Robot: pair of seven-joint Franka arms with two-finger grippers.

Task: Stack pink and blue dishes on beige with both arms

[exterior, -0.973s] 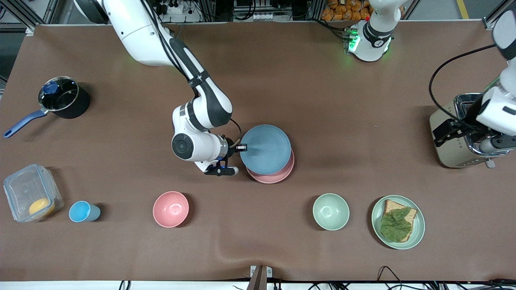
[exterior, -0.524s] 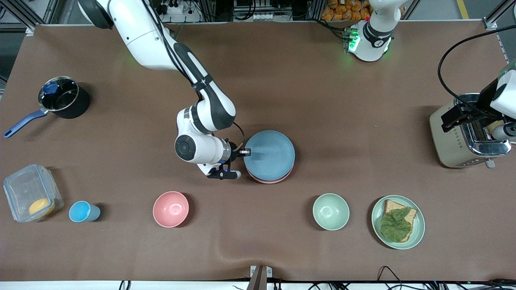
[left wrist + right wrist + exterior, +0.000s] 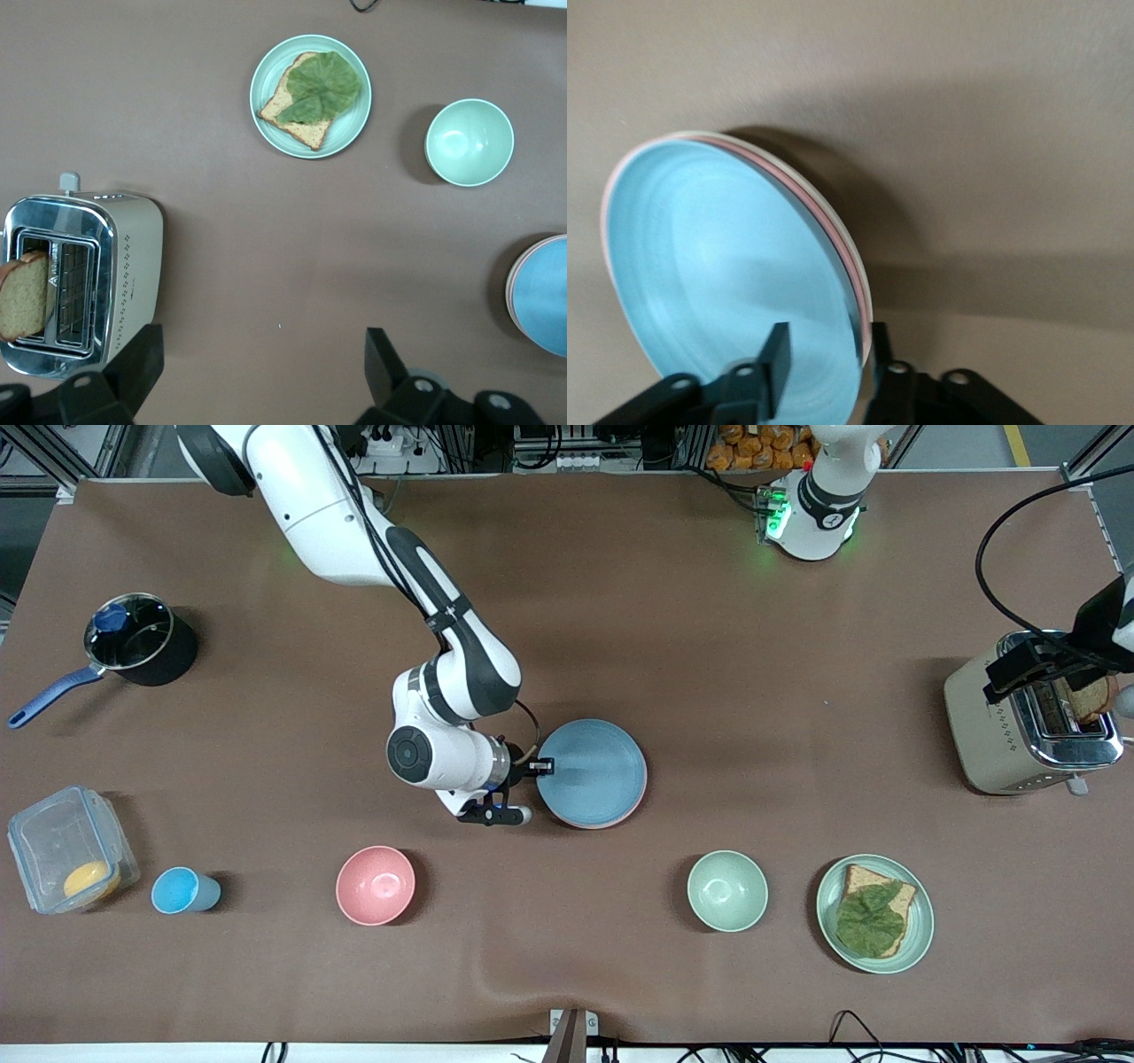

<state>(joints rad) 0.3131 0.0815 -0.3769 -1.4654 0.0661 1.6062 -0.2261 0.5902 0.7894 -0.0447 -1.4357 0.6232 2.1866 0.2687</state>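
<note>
The blue plate [image 3: 592,772] lies on top of the pink plate [image 3: 606,825], of which only a thin rim shows. The beige plate [image 3: 849,244] shows in the right wrist view as a pale edge under both; the front view hides it. My right gripper [image 3: 542,764] is at the stack's rim on the right arm's side. Its fingers [image 3: 778,354] straddle the blue rim and stand apart from it, open. My left gripper [image 3: 263,354] hangs open and empty over bare table beside the toaster [image 3: 84,279]. The stack's edge [image 3: 542,297] also shows in that wrist view.
The toaster [image 3: 1019,726] holds a bread slice [image 3: 1088,698]. Nearer the front camera stand a green plate with toast and a leaf [image 3: 875,914], a green bowl [image 3: 727,890], a pink bowl [image 3: 376,885], a blue cup [image 3: 182,890] and a clear container [image 3: 66,850]. A pot [image 3: 137,638] is farther back.
The blue plate came down from an offset position to lie squarely over the pink one. The right gripper's fingers parted from its rim. The left arm rose a little.
</note>
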